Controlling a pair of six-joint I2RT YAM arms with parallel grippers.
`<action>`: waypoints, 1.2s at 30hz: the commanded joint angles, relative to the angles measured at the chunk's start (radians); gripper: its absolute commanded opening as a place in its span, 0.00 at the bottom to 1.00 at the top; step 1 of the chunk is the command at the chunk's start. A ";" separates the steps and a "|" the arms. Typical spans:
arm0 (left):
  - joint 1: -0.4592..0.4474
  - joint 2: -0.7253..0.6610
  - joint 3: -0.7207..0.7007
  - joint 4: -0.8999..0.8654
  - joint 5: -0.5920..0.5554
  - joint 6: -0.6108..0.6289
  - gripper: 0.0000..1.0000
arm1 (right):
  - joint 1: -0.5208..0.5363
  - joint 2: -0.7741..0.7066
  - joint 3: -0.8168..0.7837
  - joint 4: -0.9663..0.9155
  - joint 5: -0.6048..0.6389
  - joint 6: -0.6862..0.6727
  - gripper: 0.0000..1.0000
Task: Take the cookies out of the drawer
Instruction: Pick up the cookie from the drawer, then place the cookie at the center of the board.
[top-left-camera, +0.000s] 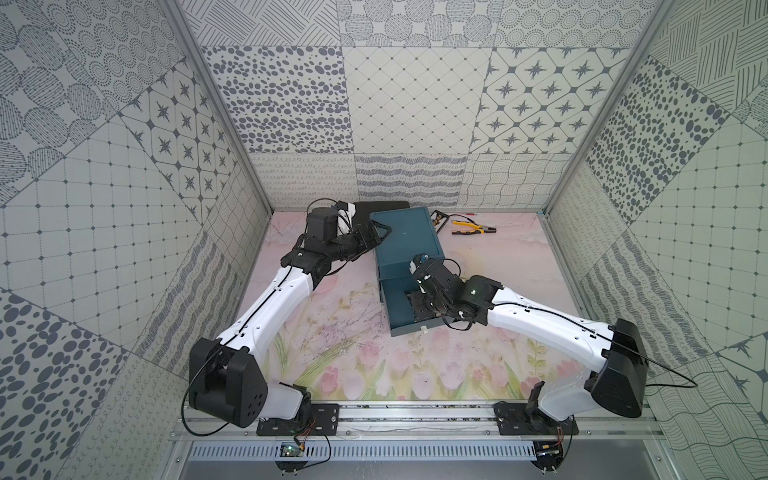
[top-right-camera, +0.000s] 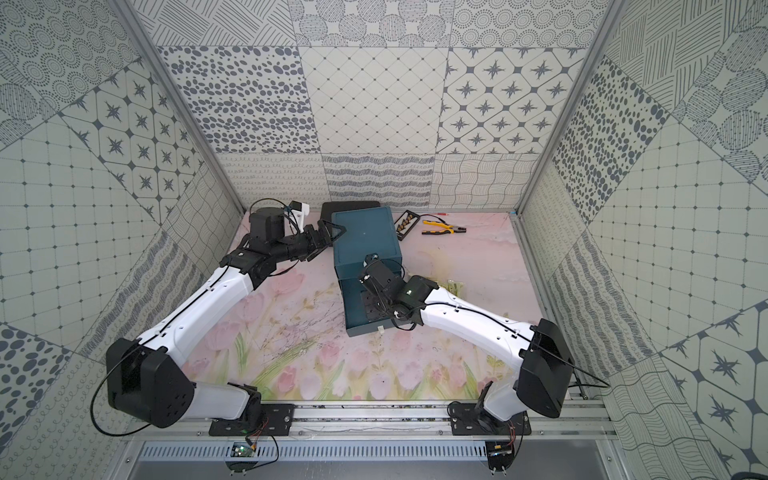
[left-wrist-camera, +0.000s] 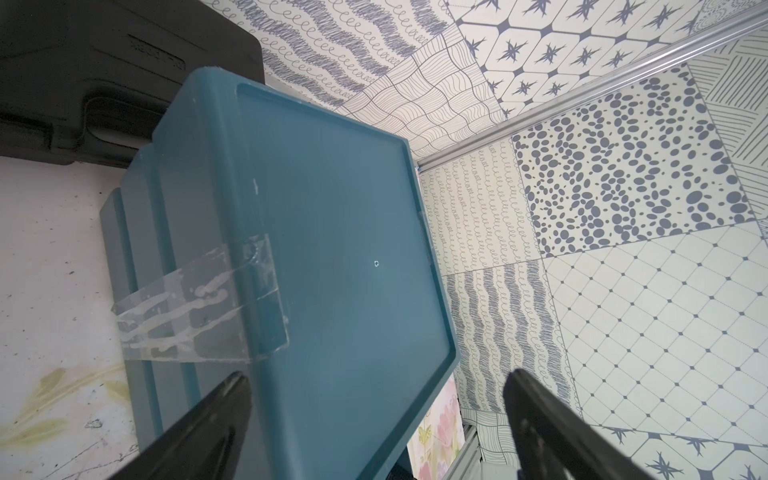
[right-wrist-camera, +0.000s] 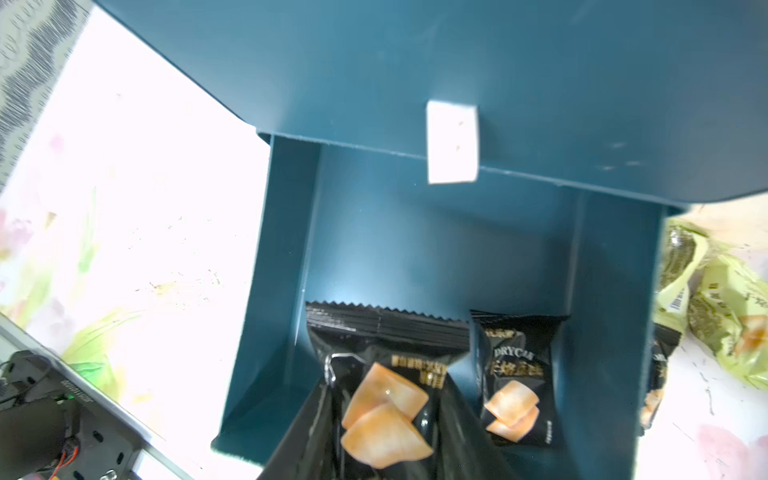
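**Drawer (top-left-camera: 392, 303) open; right gripper (right-wrist-camera: 388, 386) closed on one black packet (right-wrist-camera: 382, 332)**

Table (top-left-camera: 353, 353), floral top: a teal cabinet (top-left-camera: 405, 237) stands towards the rear, its drawer pulled forward, a small white tab (top-left-camera: 424, 329) on the front. A black case (top-left-camera: 382, 205) lies behind the cabinet, mostly hidden by it. Left gripper (left-wrist-camera: 376, 376): at the cabinet's upper left edge, near a strip of clear tape (left-wrist-camera: 199, 316), jaws spread wide, holding nothing. Right gripper: raised above the drawer, jaws drawn in on either side of the black packet and gripping it; the packet is clear of the drawer floor. Yellow-handled pliers (top-left-camera: 471, 227) and a slim black tray (top-left-camera: 438, 218) lie on the table right of the cabinet. Other cookies (right-wrist-camera: 515, 399): a second black packet (right-wrist-camera: 519, 345) on the drawer floor, lower than the held one; green packets (right-wrist-camera: 715, 299) and one more black one (right-wrist-camera: 660, 361) on the table, just outside the drawer's right wall.
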 joint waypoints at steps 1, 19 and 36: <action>-0.005 -0.029 0.013 -0.033 -0.018 0.044 0.99 | -0.027 -0.103 -0.023 0.013 -0.006 -0.004 0.16; -0.216 -0.246 -0.195 0.040 -0.083 0.020 0.99 | -0.504 -0.277 -0.407 -0.001 -0.044 -0.128 0.17; -0.214 -0.233 -0.171 -0.056 -0.184 0.093 0.99 | -0.580 -0.004 -0.407 0.202 -0.101 -0.119 0.56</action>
